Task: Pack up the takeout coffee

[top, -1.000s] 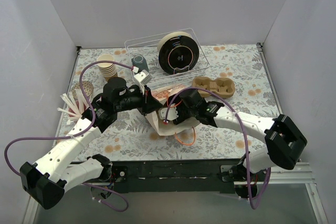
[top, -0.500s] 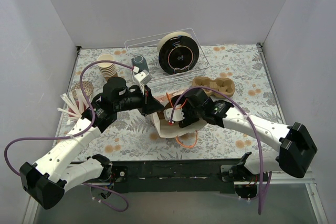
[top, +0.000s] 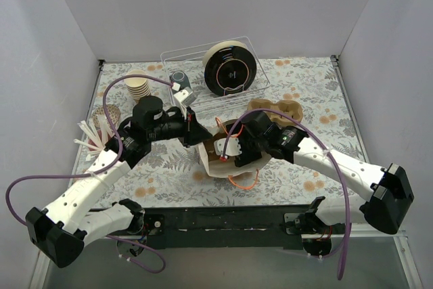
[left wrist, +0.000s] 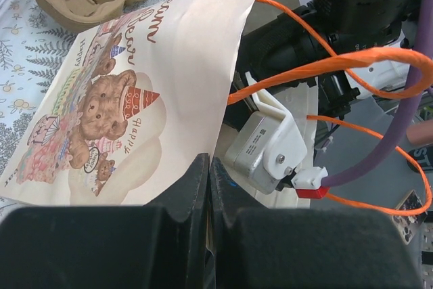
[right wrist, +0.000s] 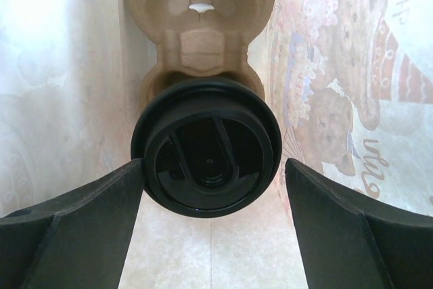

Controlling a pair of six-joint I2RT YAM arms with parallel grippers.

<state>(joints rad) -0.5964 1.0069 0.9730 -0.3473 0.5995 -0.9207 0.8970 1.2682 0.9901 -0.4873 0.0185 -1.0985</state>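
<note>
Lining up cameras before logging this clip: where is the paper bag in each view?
Top external: paper bag at centre, between the two arms.
Left wrist: the paper bag fills the left half, edge pinched by the left pincer.
Right wrist: paper bag seen from inside, walls around the coffee cup.
Shared landmark: its bear print, in both wrist views.

Lab test booth: white partition walls (top: 203, 11) around a floral-clothed table (top: 314, 86).
</note>
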